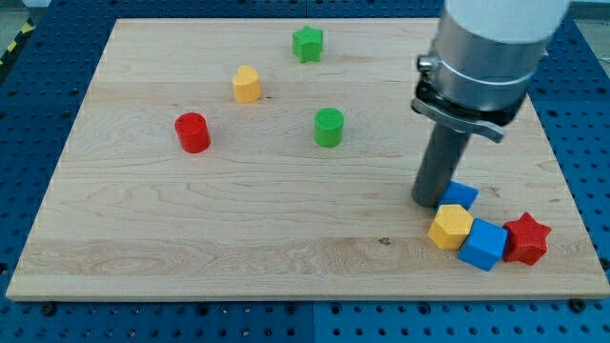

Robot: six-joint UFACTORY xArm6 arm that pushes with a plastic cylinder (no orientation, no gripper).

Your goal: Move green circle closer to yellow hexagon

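Wood makes up the biggest thing in view: a pale board [286, 238] lying on a blue perforated table [591, 114], filling nearly the whole picture. Next in size is the arm's grey cylinder [491, 57], entering from the view's top at about one o'clock, with a dark clamp below it and the dark rod [440, 167] hanging straight down. I carry no claw, so nothing is clenched or released; my tip [429, 202] rests on the board at roughly four o'clock from the board's middle.

Just beside my tip, at its three o'clock, sits a small blue block [460, 195], partly hidden by the rod; whether they touch I cannot tell. Below it a cluster lies packed together: the yellow hexagon [450, 227] at five o'clock from my tip, a blue cube [484, 244] touching the hexagon's right side, and a red star [526, 238] against that cube at its three o'clock.

The green circle [329, 127] stands upright near the board's middle, well apart from my tip, at about ten o'clock from it and from the yellow hexagon. A red cylinder [193, 131] stands at nine o'clock from the green circle. A yellow heart-like block [247, 84] lies at ten o'clock from the circle, and a green star [307, 43] sits at twelve o'clock, near the board's top edge.
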